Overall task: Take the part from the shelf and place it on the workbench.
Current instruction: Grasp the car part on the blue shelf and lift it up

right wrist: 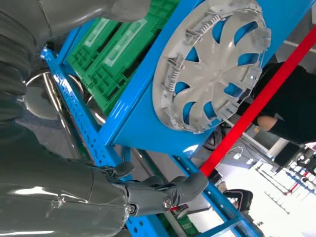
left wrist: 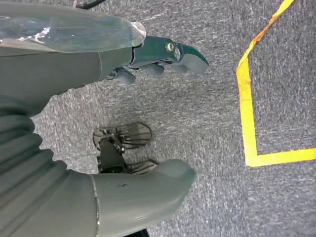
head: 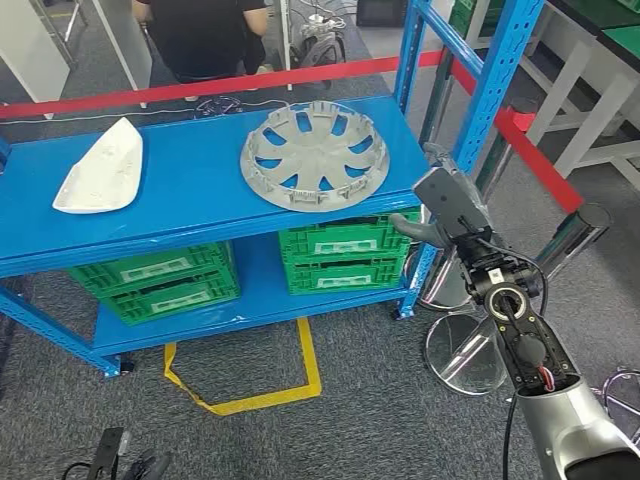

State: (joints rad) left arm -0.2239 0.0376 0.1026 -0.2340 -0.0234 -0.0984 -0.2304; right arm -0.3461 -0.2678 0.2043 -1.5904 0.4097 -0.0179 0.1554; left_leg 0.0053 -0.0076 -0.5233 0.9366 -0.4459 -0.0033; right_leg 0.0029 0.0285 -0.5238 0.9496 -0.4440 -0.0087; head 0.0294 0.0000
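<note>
While the part remains on the shelf, the step in hand is the approach and grasp. The blue shelf (head: 189, 190) carries two items on its upper deck: a grey wheel cover (head: 315, 156) toward the robot's right end, lying flat with its clip side up, and a white curved panel (head: 102, 170) well apart from it toward the left end. Green crates (head: 343, 255) sit on the lower deck. A red barrier bar (head: 226, 85) runs behind the shelf, with a person (head: 200, 30) seated beyond it.

The right hand (head: 441, 205) is raised just beside the shelf's right corner post, near the wheel cover but not touching it. Its fingers (right wrist: 175, 190) are extended and apart from the thumb, holding nothing. The left hand (left wrist: 149, 113) hangs over the grey floor, thumb and fingers spread, empty.

The wheel cover is judged to be the target, since it lies nearest the raised hand. Procedure:

1. Bring the hand over the deck edge, clearing the corner post.
2. Address the near rim of the cover, thumb on one face and fingers on the other.
3. Close on the solid rim or a spoke, not on the small clips, which may flex.
4. Lift level; a one-sided hold on a wide, thin disc will likely tilt it.
5. Avoid the barrier bar when withdrawing.
</note>
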